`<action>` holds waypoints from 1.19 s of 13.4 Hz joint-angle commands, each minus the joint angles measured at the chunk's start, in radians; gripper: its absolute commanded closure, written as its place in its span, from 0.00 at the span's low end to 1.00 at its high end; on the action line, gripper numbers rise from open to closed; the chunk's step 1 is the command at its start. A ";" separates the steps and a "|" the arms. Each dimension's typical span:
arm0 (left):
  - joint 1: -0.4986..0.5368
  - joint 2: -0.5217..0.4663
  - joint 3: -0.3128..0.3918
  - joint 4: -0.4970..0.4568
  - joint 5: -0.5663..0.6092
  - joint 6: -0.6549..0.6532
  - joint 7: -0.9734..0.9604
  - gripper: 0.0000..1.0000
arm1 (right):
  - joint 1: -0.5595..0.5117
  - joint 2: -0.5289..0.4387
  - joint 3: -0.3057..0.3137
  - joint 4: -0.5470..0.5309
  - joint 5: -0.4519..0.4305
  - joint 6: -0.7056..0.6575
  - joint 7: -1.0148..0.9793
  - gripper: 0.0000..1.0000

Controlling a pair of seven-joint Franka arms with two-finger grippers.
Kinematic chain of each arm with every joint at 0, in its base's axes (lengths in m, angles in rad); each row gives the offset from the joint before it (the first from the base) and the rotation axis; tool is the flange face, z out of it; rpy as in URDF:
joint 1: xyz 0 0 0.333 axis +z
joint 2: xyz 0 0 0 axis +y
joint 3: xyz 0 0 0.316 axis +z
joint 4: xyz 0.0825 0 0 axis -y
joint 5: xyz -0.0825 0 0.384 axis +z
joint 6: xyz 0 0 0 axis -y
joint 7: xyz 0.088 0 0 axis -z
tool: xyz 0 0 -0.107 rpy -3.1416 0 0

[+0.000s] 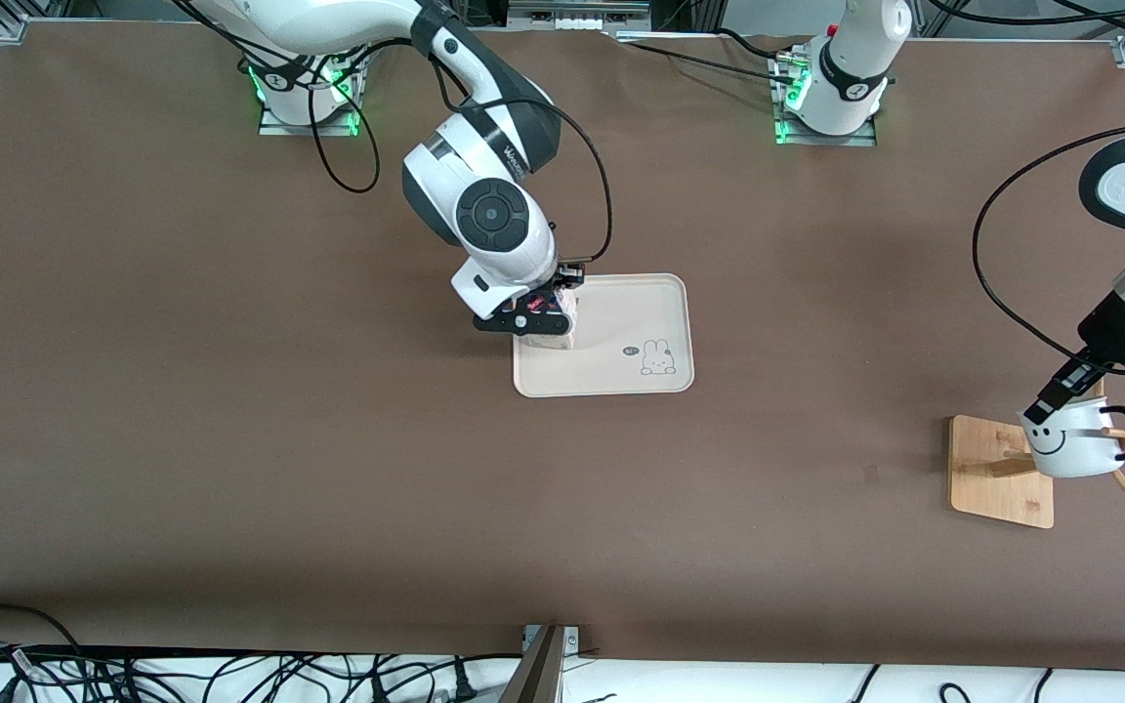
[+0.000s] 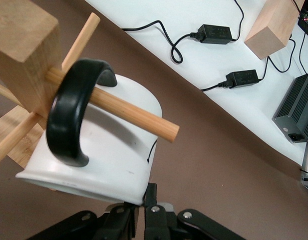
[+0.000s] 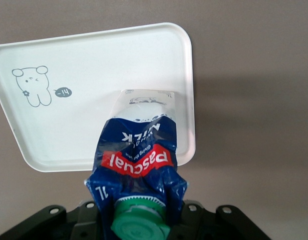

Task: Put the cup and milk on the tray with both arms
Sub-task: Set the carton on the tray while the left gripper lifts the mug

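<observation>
My right gripper (image 1: 535, 317) is shut on the top of the milk (image 1: 559, 330), over the cream tray (image 1: 621, 342) at its end toward the right arm. In the right wrist view the blue and white milk (image 3: 136, 150) with its green cap (image 3: 141, 222) has its base at the tray (image 3: 84, 125) beside the rim; I cannot tell whether it touches. My left gripper (image 1: 1051, 400) is shut on the rim of the white smiley cup (image 1: 1070, 444). The cup (image 2: 104, 155) hangs by its black handle (image 2: 69, 115) on a wooden peg (image 2: 124, 110), with my left gripper (image 2: 144, 207) at its rim.
The wooden rack base (image 1: 997, 469) stands at the left arm's end of the table, with its post (image 2: 24, 50) and several pegs sticking out around the cup. Power adapters (image 2: 216, 32) and a wooden block (image 2: 273, 22) lie off the table's edge.
</observation>
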 commanded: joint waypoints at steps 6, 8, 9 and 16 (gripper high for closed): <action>-0.002 -0.012 -0.005 0.163 0.039 -0.290 0.037 1.00 | 0.027 0.029 -0.002 0.013 -0.014 0.010 -0.121 0.57; -0.019 -0.010 -0.011 0.256 0.111 -0.502 0.032 1.00 | 0.027 0.029 -0.002 0.013 -0.014 0.010 -0.138 0.57; -0.025 -0.010 -0.034 0.293 0.131 -0.587 0.031 1.00 | 0.027 0.029 -0.002 0.013 -0.014 0.010 -0.141 0.57; -0.029 -0.015 -0.149 0.436 0.179 -1.014 0.037 1.00 | 0.032 0.017 -0.004 0.015 -0.018 0.004 -0.130 0.00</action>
